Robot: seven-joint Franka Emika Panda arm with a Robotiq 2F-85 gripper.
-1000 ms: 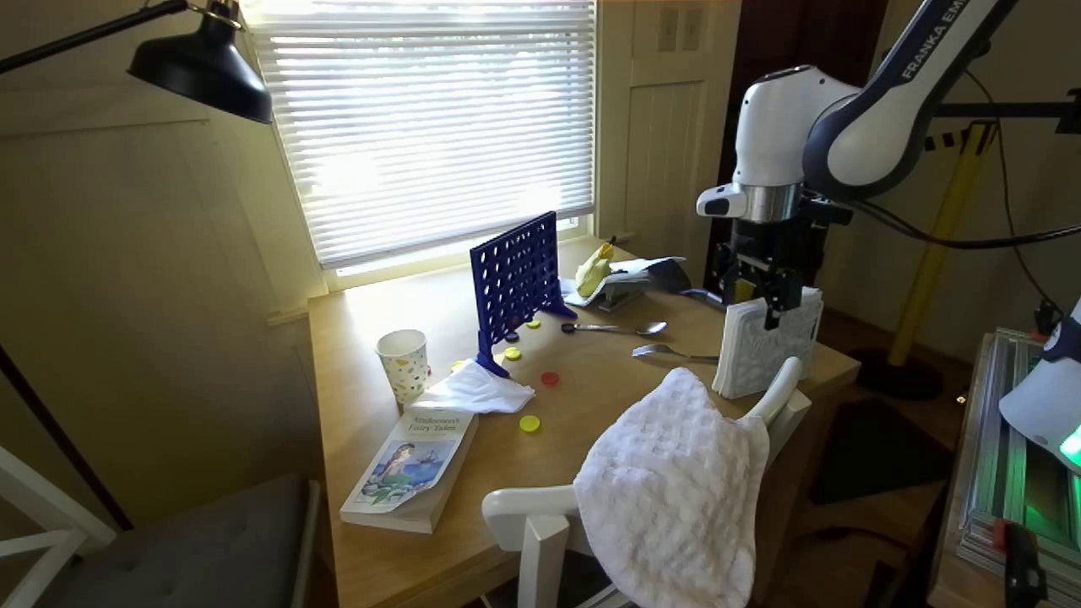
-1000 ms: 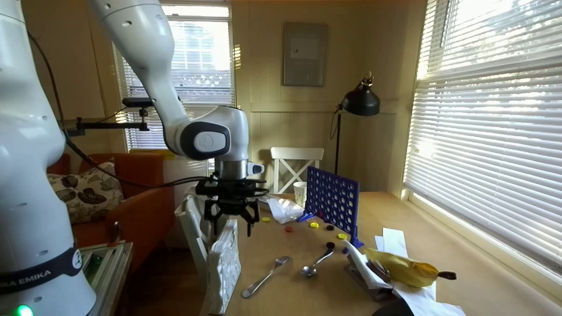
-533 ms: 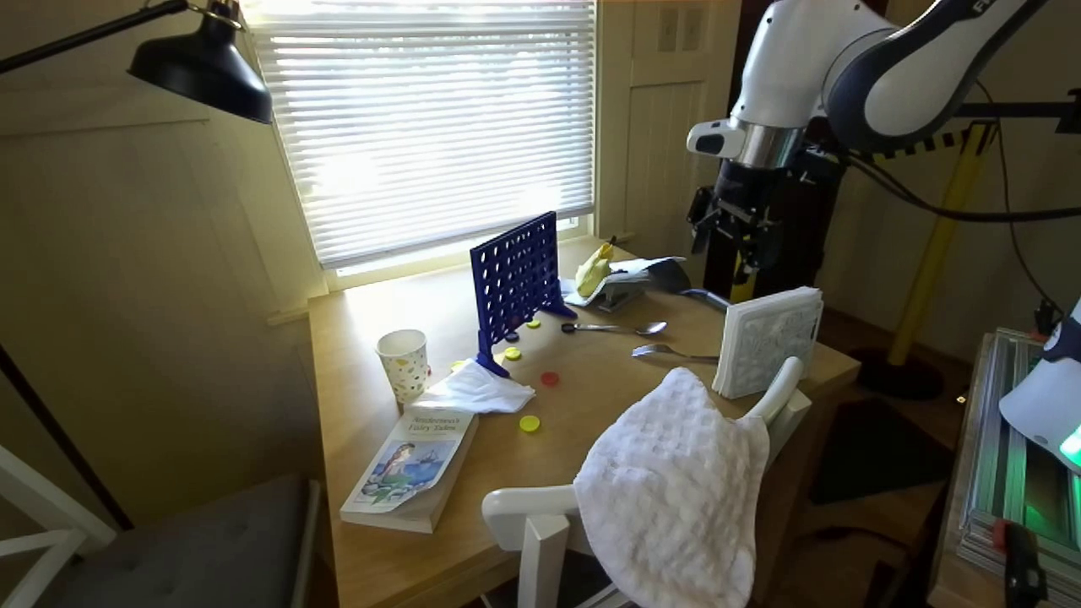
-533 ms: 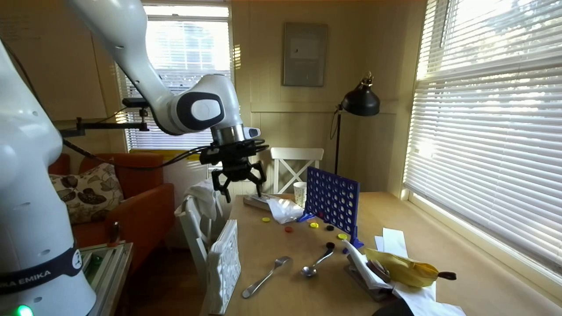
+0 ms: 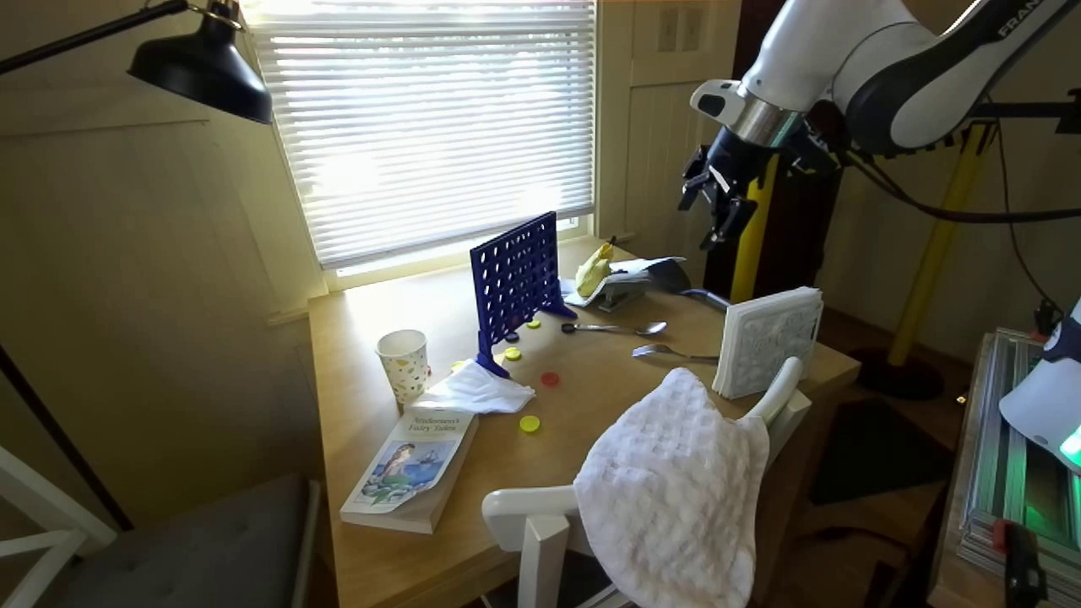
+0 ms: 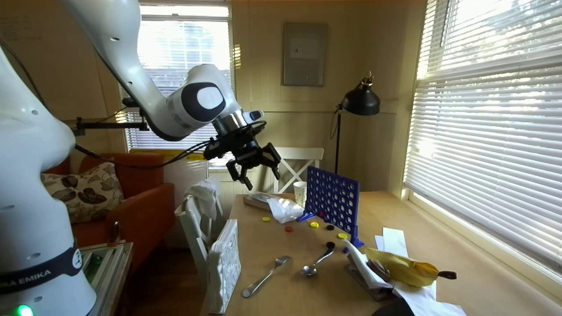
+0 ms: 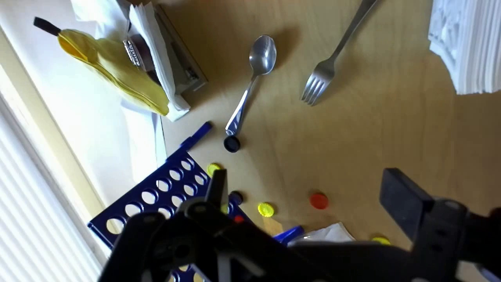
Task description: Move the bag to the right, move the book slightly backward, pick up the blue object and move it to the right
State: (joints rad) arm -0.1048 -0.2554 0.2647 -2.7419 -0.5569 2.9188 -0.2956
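While I hold the gripper (image 6: 263,181) high, fingers (image 7: 405,201) spread, the blue grid (image 6: 332,201) stands upright on the table (image 5: 601,359); the white bag (image 5: 477,388) lies between grid and book (image 5: 411,469).

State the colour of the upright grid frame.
Dark blue; the grid frame shows best in an exterior view.

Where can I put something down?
Try bare wood between the silver metal fork and red plastic disc, or the corner between the dark-blue plastic grid frame, speckled white cup and white slatted blinds. It's crowded around the scattered white papers.
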